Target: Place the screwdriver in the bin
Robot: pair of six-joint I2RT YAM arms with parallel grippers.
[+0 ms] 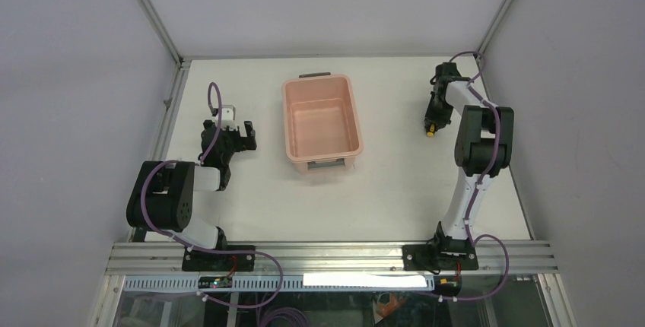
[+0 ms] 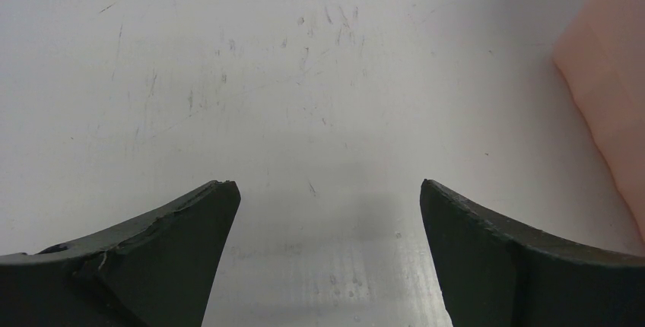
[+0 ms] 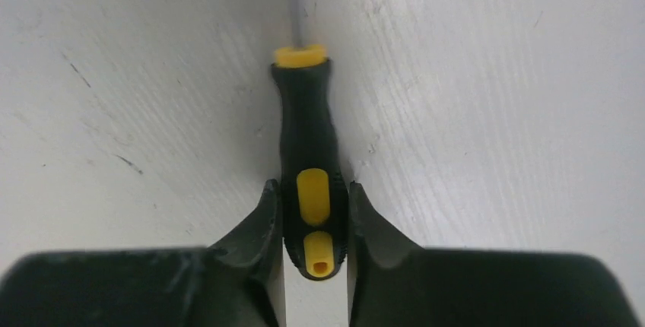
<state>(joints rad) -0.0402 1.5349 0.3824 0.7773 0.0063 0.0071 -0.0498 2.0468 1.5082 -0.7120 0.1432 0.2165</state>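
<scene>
The screwdriver (image 3: 308, 144) has a black-and-yellow handle and lies on the white table at the far right; its thin shaft runs away from the camera. My right gripper (image 3: 314, 194) is shut on the butt end of the handle, both fingers pressed against its sides. From above, the right gripper (image 1: 433, 122) is low over the table with the yellow tip of the screwdriver (image 1: 430, 133) showing below it. The salmon-pink bin (image 1: 322, 119) stands at mid table, empty. My left gripper (image 1: 237, 132) rests left of the bin, open and holding nothing.
The bin's pink wall (image 2: 608, 84) shows at the right edge of the left wrist view. Metal frame posts and grey walls close in the table on the left, back and right. The right arm's elbow (image 1: 483, 141) stands tall near the right edge.
</scene>
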